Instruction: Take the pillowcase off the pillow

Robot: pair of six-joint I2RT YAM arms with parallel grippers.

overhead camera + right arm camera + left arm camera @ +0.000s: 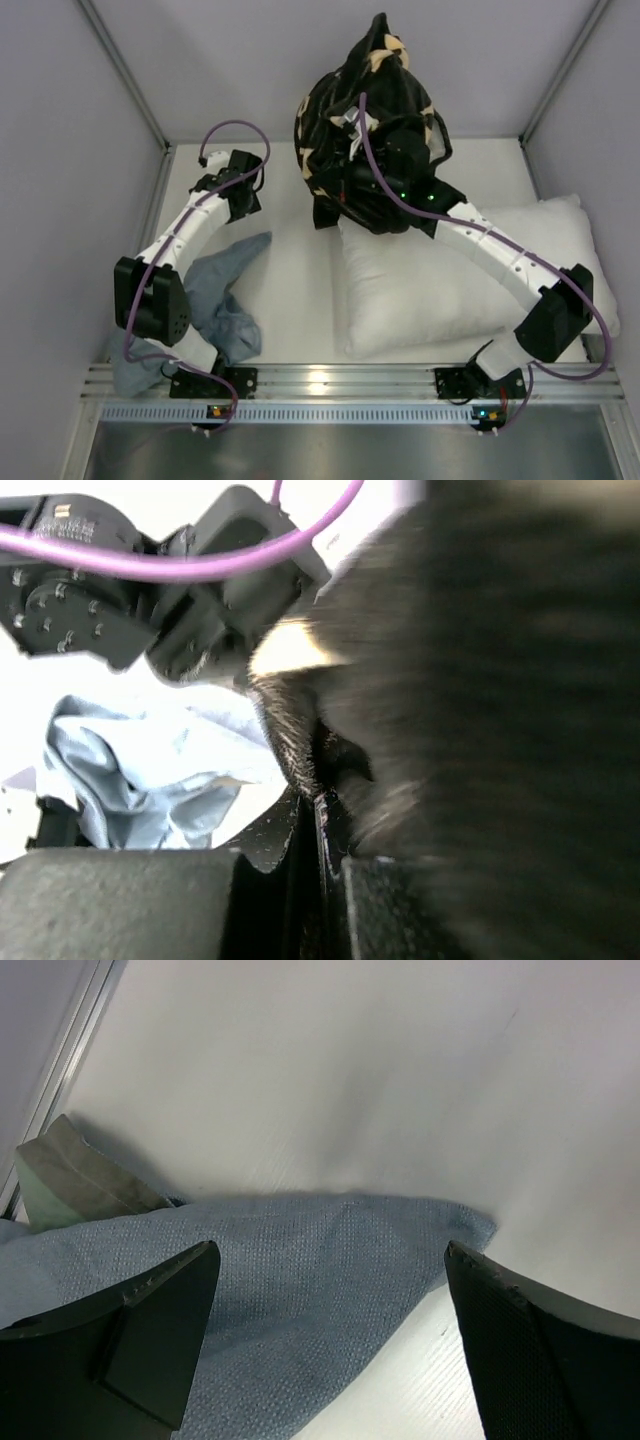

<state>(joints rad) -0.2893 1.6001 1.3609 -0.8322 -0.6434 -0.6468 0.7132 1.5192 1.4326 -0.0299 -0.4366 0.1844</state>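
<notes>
Pale grey walls around a white bench [300,300], viewed from above. Nearest, along the bottom edge: silver rail [330,380] carrying both arm bases. Just beyond, lower left: crumpled blue-grey cloth [225,305], lying on the bench. Lower right: plump white rectangular pillow [420,290], bare, flat on the bench beneath the right arm. Further up, left of centre: left claw [332,1255], fingers wide apart, nothing between them, hovering over a corner of the cloth. Top centre: large black fabric pillowcase with tan flower print [375,85], bunched into a raised bundle, lower fold hanging at the pillow's upper-left corner; contact there unclear. Right claw [320,830] buried in that bundle, fingers pressed together on black fabric.
</notes>
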